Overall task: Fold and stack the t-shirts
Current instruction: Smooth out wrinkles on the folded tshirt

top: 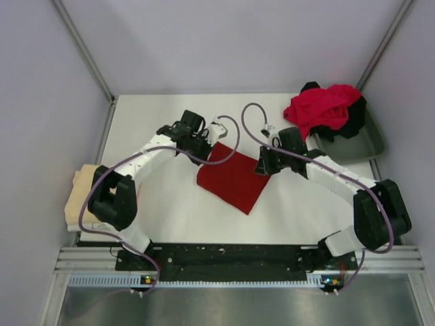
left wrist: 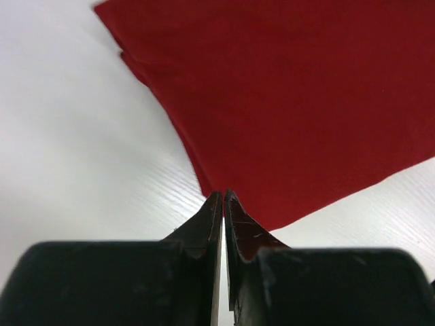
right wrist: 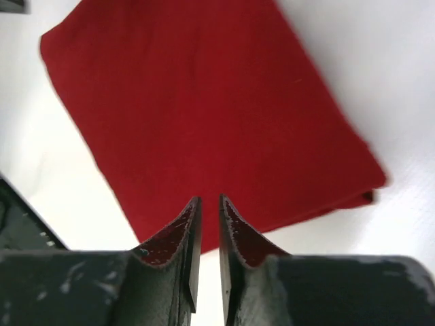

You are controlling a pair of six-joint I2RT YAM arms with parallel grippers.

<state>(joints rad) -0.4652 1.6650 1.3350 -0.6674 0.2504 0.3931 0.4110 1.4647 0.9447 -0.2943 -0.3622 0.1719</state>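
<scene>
The dark maroon t-shirt lies folded into a flat rectangle in the middle of the table. It also shows in the left wrist view and the right wrist view. My left gripper hangs over its far left corner, jaws shut and empty. My right gripper is over its far right edge, jaws a narrow gap apart with nothing between them. The pale beige t-shirt lies folded at the left edge. The bright red t-shirt and the black t-shirt are heaped together at the back right.
A grey-green tray at the back right holds the heap of red and black shirts. White walls and metal posts close the table in at the left, back and right. The arm bases stand on the rail at the near edge.
</scene>
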